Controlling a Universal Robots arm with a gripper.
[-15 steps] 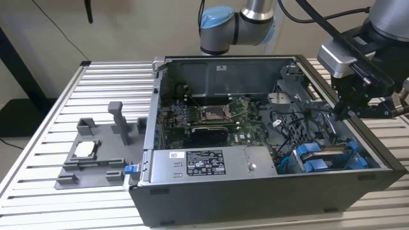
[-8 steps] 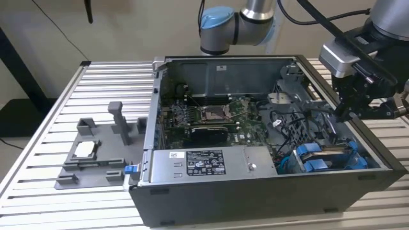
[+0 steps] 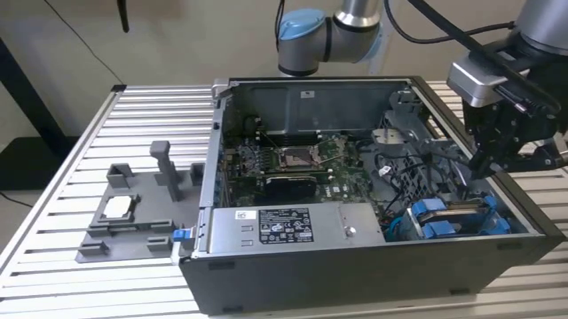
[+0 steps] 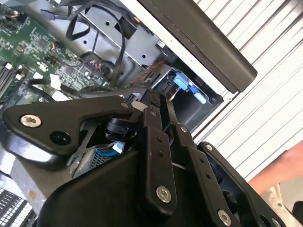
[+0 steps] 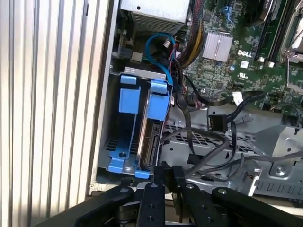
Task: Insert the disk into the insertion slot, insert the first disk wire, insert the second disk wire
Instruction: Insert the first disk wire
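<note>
One step seems done: the disk (image 5: 150, 137) sits inside the insertion slot (image 5: 142, 72). A black wire connector (image 5: 217, 124) hangs loose. The gripper (image 5: 169, 169) hovers near, fingers closed on a black cable.

Bright, even light, seemingly from above; case (image 3: 355, 272) interior lies shadowed.

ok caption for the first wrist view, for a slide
Gripper beside the disk, which sits in the insertion slot, loose cables alongside.
</note>
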